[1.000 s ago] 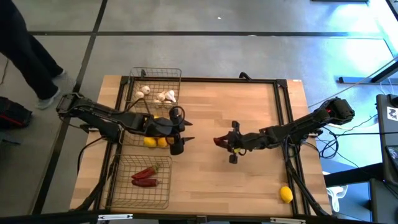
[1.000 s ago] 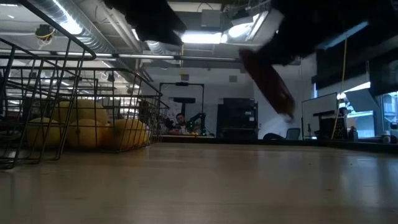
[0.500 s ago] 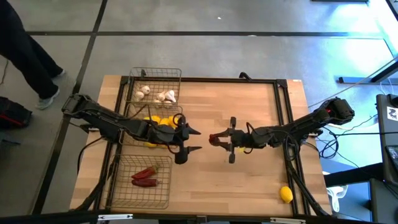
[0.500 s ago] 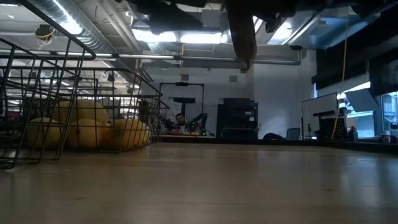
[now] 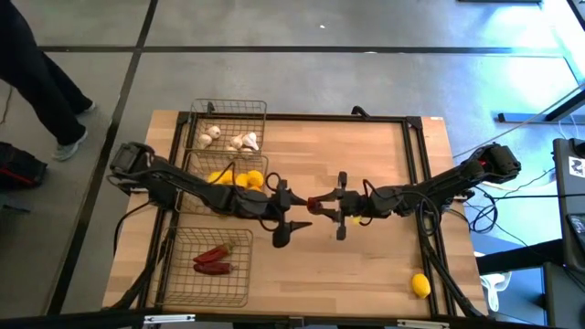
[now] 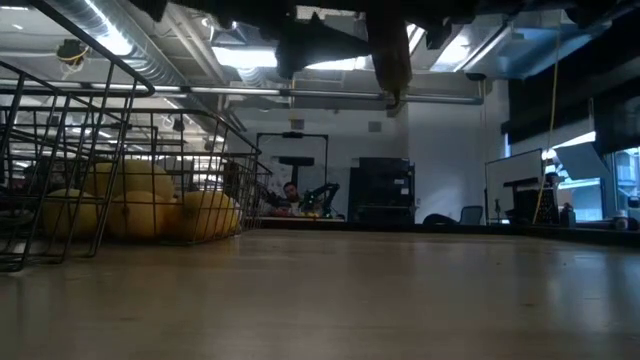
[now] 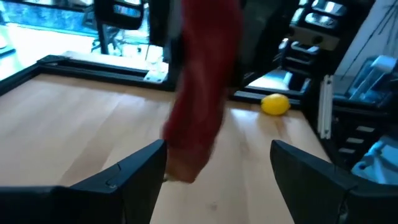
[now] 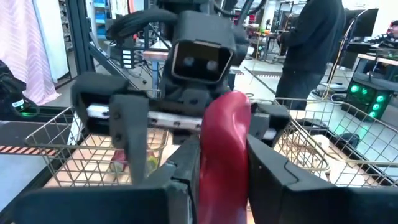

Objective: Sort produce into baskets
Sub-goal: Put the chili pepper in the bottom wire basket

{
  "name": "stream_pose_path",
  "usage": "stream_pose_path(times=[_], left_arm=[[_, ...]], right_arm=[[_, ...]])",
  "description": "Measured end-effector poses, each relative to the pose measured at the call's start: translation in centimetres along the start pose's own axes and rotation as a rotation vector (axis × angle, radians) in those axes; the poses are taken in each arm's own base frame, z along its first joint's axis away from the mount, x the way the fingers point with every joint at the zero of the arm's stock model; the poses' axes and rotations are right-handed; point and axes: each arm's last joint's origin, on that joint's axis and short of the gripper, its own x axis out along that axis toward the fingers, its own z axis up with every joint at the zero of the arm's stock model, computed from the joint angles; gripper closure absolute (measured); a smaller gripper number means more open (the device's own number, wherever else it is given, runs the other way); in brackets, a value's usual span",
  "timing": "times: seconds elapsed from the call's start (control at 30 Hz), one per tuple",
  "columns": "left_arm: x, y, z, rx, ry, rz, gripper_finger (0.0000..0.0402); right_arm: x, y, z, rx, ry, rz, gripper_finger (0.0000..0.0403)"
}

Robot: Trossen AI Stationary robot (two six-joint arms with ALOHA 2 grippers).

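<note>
While the right gripper (image 5: pixel 322 204) clamps a long, glossy red chili pepper (image 8: pixel 225 148) above mid-table, the left gripper (image 5: pixel 294 209) faces it with fingers spread wide — pepper between them, not touching (as far as I can tell). In the left wrist view it's a red blur; the low view crops its top.

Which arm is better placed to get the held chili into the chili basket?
Left. Its open end effector faces the chili held by the right end effector, and the chili basket lies on the left arm's side.
</note>
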Motion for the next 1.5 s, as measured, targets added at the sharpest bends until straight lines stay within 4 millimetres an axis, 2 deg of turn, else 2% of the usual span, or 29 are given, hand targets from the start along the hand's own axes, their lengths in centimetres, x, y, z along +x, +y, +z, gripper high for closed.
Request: stream_pose_path(times=[0.27,0.77,0.9,1.07,1.37,1.5], left_arm=[[1.7,0.2,-0.9,-0.026,-0.078,-0.009,0.0119],[2.2,2.0,-0.4,-0.039,-0.109,0.045,0.0151],[2.1,1.6,0.0,-0.024,-0.136,-0.053,0.0159],[2.1,1.5,0.3,-0.020,-0.157,-0.089,0.0189],[2.1,1.3,0.1,0.018,-0.139,-0.090,0.0276],[2.0,1.1,0.0,0.026,-0.137,-0.093,0.0291]], right_arm=[[0.0,0.0,0.0,0.000,0.003,0.002,0.0310],[0.0,0.0,0.0,0.002,0.003,0.000,0.0310],[0.1,0.0,0.0,0.008,-0.011,0.001,0.0310],[0.4,0.2,0.0,0.018,-0.048,0.030,0.0310],[0.3,0.2,0.2,0.031,-0.067,0.033,0.0310],[0.3,0.2,0.2,0.055,-0.067,0.030,0.0310]])
